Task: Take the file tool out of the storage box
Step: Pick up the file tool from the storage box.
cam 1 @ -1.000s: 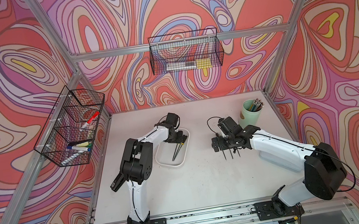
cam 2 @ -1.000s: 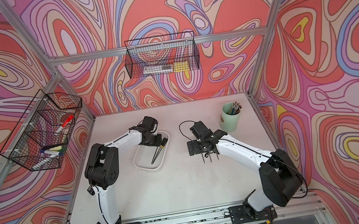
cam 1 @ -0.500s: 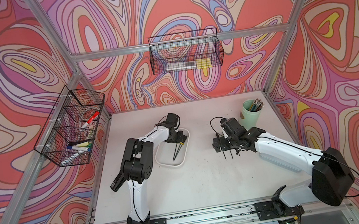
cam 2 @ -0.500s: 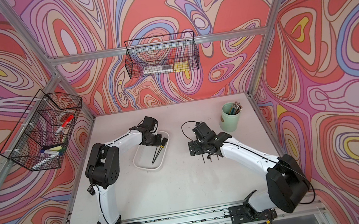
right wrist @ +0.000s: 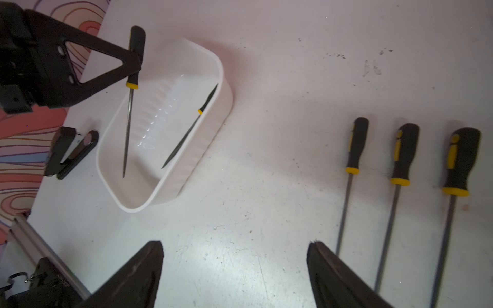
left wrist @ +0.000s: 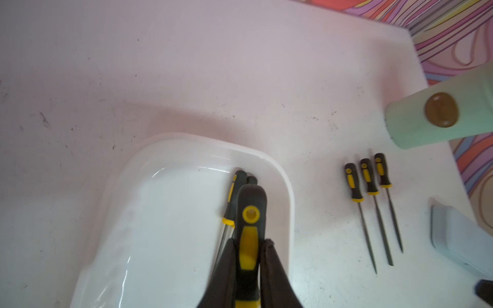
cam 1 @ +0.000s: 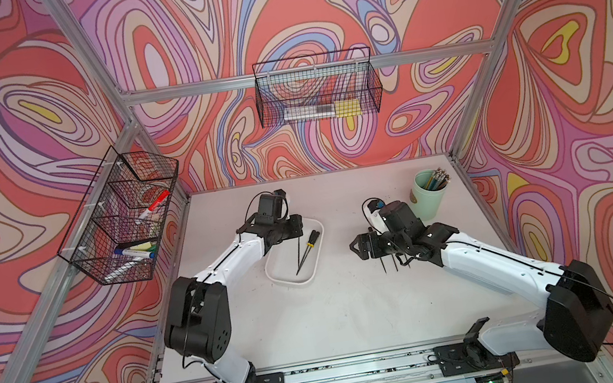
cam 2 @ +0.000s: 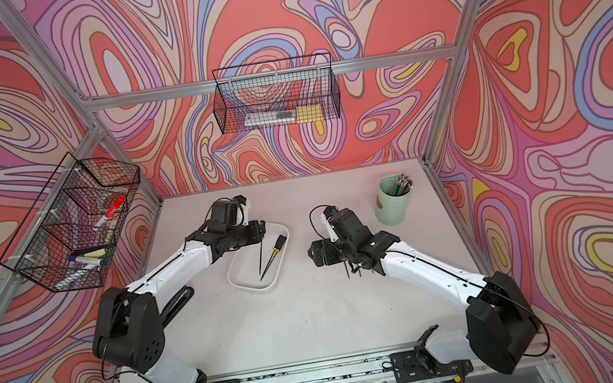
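Clenching a file (right wrist: 130, 112) by its handle, the left tool (left wrist: 249, 244) holds it above the storage box (cam 1: 289, 279), tip inside the rim beside a second file (right wrist: 186, 133). Bare bench (cam 1: 339, 311) separates the box from three laid-out files (right wrist: 400, 160); the right tool (right wrist: 234, 244) gapes empty near them.

Bare table (right wrist: 266, 160) lies between the storage box (right wrist: 186, 160) and three laid-out files (right wrist: 404, 154).

1. Found storage box (cam 1: 292, 281) on the white table (cam 1: 336, 320).
2. Noted left gripper (cam 1: 296, 230) above its far end, first file (cam 1: 300, 253) projecting from it over the box.
3. Saw second file (cam 1: 314, 237) lying inside.
4. Observed right gripper (cam 1: 375, 250) over three file handles (cam 1: 384, 267).
5. Located green cup (cam 1: 427, 199) near the far right corner.
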